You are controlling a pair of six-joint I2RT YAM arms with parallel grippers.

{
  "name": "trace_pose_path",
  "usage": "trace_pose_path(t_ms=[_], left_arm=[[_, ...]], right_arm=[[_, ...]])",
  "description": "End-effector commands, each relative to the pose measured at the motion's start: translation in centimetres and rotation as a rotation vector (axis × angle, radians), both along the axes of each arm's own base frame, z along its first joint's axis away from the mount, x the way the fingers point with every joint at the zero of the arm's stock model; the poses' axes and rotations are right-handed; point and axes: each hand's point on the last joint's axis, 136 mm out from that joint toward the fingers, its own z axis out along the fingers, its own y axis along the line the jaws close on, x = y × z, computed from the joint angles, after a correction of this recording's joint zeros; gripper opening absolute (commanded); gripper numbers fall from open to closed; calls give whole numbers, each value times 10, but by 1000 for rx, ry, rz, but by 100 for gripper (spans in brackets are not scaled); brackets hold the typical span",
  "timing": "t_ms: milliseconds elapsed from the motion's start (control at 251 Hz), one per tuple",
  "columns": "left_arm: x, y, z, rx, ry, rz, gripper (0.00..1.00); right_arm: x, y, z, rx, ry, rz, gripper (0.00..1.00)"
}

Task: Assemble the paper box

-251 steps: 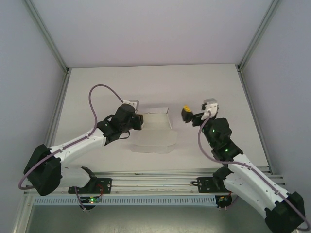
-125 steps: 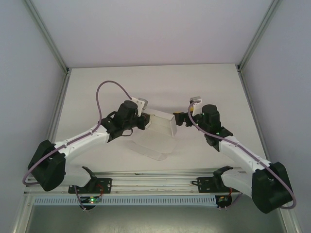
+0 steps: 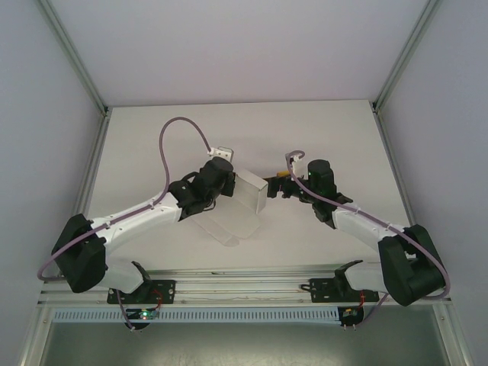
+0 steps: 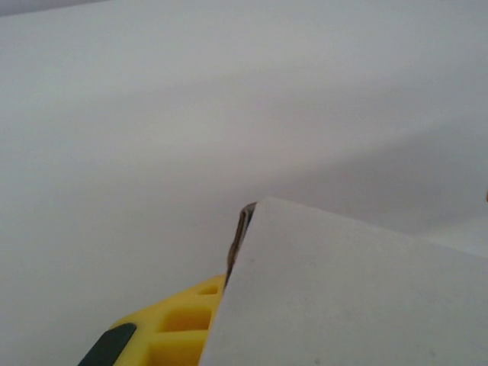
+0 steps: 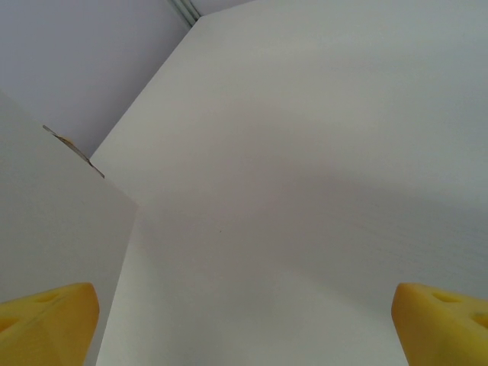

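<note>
White paper box (image 3: 250, 197), one, in left end effector (image 3: 229, 191).

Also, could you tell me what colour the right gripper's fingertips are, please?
Yellow: the fingertips show best in the right wrist view.

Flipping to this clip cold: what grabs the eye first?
The white paper box, half folded, tilts above the middle of the table, gripped at its left edge by the left gripper. The right gripper faces it from the right, yellow fingers wide open, close beside its upright end panel.
</note>
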Motion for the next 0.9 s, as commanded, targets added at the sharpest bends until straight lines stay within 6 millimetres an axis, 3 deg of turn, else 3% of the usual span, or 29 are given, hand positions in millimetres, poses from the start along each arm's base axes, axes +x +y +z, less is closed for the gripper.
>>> trace_pose_path(t_ms=[0, 259, 343, 399, 463, 682, 710, 762, 898], left_arm=[[18, 29, 9, 102, -91, 248, 0], [11, 35, 12, 180, -87, 283, 0], [8, 18, 10, 140, -54, 185, 0], [4, 5, 9, 99, -39, 109, 8], [-2, -7, 9, 73, -18, 33, 8], [-10, -19, 7, 38, 6, -59, 11], [-12, -23, 8, 19, 13, -82, 10], [-15, -31, 9, -10, 22, -128, 0], [-21, -33, 8, 65, 27, -214, 0]], right_arm=[[-24, 42, 54, 162, -89, 223, 98], [-28, 45, 62, 191, -101, 236, 98], [-30, 45, 64, 195, -106, 238, 98], [-29, 44, 63, 187, -107, 229, 98], [-27, 41, 61, 170, -101, 209, 98], [-31, 39, 61, 172, -102, 198, 98], [-31, 39, 62, 174, -102, 198, 98], [-31, 38, 60, 167, -96, 194, 98], [-15, 16, 40, 32, -65, 57, 98]])
